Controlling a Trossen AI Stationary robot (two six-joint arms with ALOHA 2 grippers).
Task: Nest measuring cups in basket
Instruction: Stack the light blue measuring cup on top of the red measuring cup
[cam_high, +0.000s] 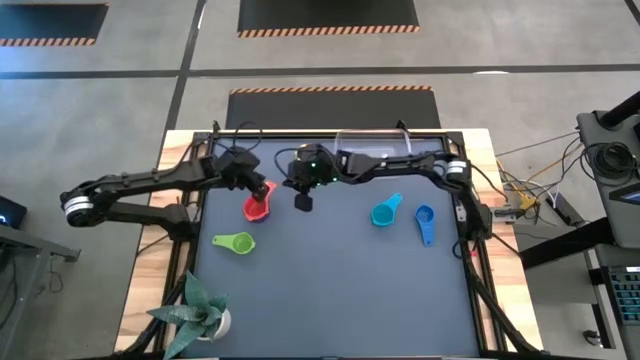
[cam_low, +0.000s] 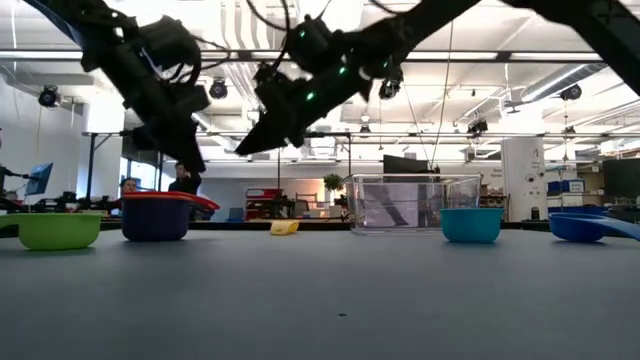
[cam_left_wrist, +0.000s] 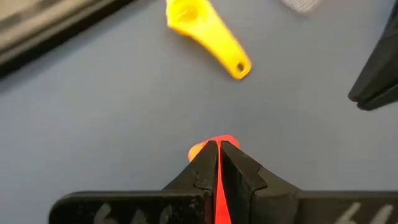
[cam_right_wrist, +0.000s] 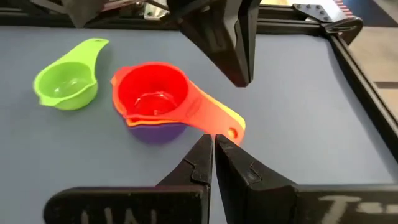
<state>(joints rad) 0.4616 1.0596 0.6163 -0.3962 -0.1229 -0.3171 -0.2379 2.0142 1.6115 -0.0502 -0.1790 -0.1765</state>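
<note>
Stacking under way, basket still empty

My left tool is shut and empty above the red stack's handle, at the desk's left side; right tool hovers shut. Next, I judge, reach for the teal cup with the right arm.

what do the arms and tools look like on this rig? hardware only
Both arms are dark, near-black jointed links with black cables along them. The left arm has a silvery ring near its base; the right arm shows a green light near its wrist. Each tool has two black, tapered fingers.

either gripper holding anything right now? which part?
Left gripper is shut on nothing, above the red cup's flat handle. Right gripper is shut, holding nothing, just above that handle.
</note>
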